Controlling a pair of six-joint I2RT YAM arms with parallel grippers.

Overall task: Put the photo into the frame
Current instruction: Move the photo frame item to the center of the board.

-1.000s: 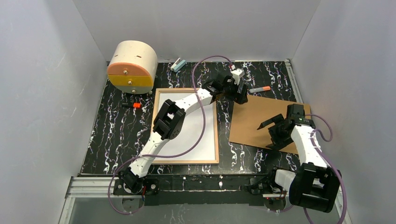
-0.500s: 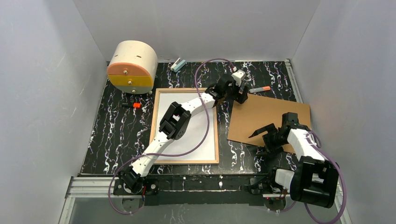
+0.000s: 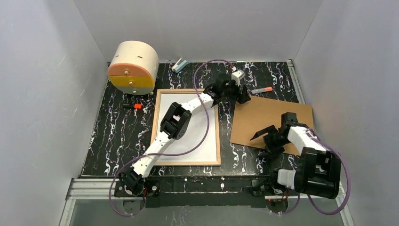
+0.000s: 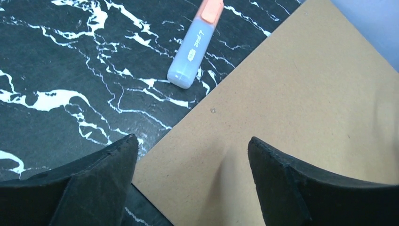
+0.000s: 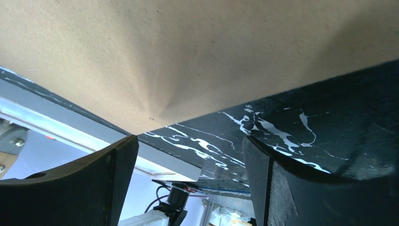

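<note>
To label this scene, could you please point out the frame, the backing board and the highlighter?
frame (image 3: 193, 163): top view, near rim.
backing board (image 3: 263, 115): top view, bare middle.
highlighter (image 4: 194, 46): left wrist view, barrel.

The frame (image 3: 197, 163) lies flat on the surface (image 3: 117, 136), just left of the brown board (image 3: 268, 110) and apart from it. Its thin rim is light wood. A white sheet (image 3: 211, 143) fills the opening squarely within the rim; whether it is the photo cannot be told.
</note>
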